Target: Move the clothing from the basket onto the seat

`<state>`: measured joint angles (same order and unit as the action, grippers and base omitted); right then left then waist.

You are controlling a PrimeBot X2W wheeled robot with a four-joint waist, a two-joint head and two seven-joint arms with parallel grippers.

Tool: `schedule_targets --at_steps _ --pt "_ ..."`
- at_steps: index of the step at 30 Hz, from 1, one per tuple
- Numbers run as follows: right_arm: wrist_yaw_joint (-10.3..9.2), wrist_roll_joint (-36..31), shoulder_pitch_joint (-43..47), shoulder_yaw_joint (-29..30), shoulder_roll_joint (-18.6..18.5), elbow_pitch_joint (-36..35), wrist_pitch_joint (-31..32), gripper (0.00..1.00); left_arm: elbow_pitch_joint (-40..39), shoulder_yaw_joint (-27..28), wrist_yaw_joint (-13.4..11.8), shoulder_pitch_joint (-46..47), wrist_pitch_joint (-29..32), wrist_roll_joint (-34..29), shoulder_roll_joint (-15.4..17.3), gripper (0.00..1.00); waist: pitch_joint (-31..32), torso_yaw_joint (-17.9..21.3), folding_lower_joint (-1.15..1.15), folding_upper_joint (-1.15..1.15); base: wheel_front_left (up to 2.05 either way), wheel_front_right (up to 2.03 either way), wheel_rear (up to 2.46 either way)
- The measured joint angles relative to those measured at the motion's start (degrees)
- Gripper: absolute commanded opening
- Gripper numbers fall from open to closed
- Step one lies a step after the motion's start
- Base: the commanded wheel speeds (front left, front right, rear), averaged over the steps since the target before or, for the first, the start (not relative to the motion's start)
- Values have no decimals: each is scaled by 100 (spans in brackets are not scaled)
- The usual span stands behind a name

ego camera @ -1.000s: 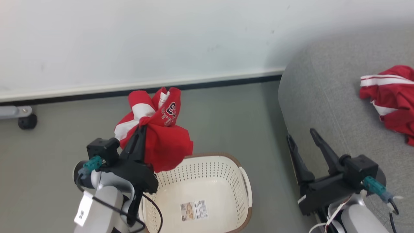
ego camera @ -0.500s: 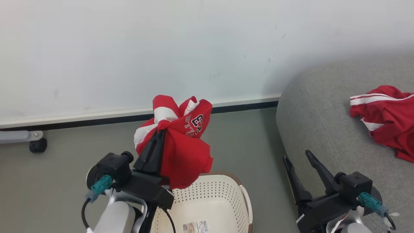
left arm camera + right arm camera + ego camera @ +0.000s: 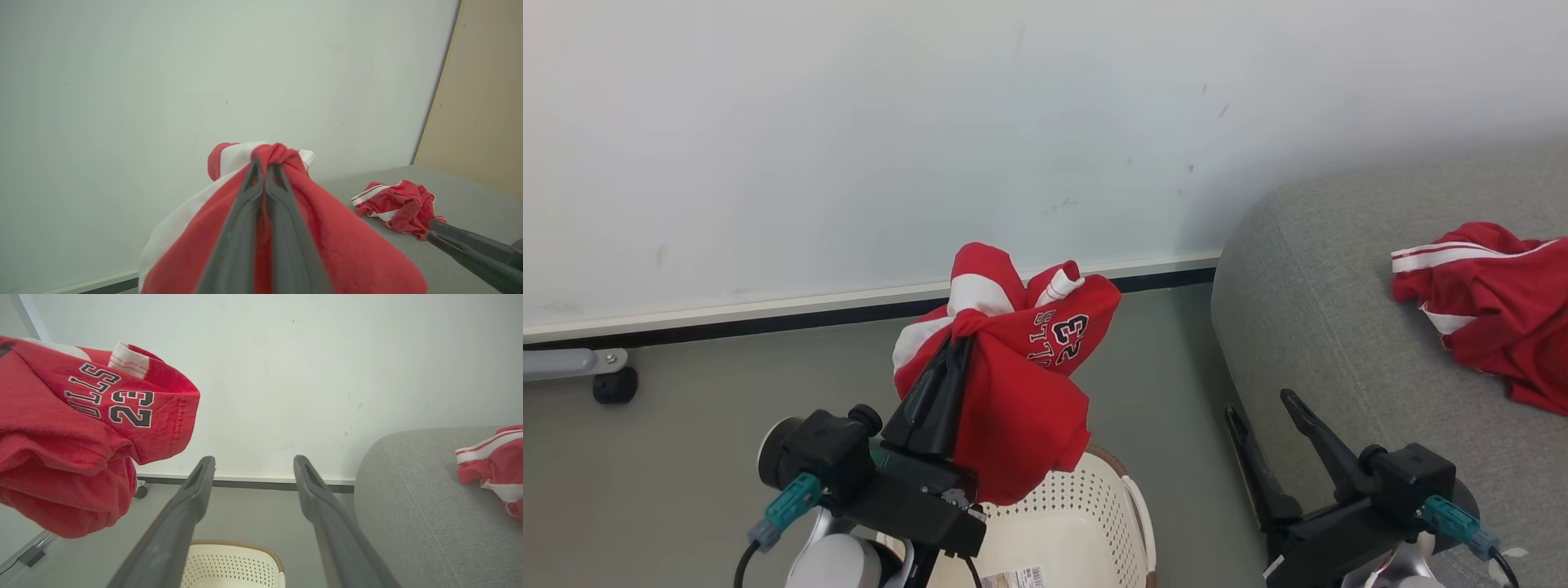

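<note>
My left gripper [image 3: 961, 347] is clamped on a bunched red jersey [image 3: 1025, 400] numbered 23, which drapes around its fingers, lifted above the basket [image 3: 1134, 510] just below. To its right, my right gripper [image 3: 1260, 404] sits empty, fingers spread, at the near edge of the grey seat [image 3: 1323, 327], between the jersey and a second red garment [image 3: 1486, 302] lying on the cushion. A pale wall [image 3: 849, 147] rises ahead of both grippers. A black caster [image 3: 614, 385] stands well off to the left.
</note>
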<state>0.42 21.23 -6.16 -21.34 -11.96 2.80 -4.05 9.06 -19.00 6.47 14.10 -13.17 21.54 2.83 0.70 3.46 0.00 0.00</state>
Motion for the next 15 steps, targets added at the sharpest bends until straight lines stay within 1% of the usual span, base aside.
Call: schedule_targets --at_steps 10,13,15 --pt "13 2 -10 -141 11 -261 103 100 -388 -1 -94 -81 213 -1 49 0 -22 6 0 0 0 0 0" --pt "99 2 -53 -279 52 -421 148 100 -456 0 -130 -90 285 0 53 0 -25 -3 0 0 0 0 0" --pt "193 1 -108 -426 104 -527 163 100 -497 -1 -142 -112 311 0 55 0 -25 -12 0 0 0 0 0"
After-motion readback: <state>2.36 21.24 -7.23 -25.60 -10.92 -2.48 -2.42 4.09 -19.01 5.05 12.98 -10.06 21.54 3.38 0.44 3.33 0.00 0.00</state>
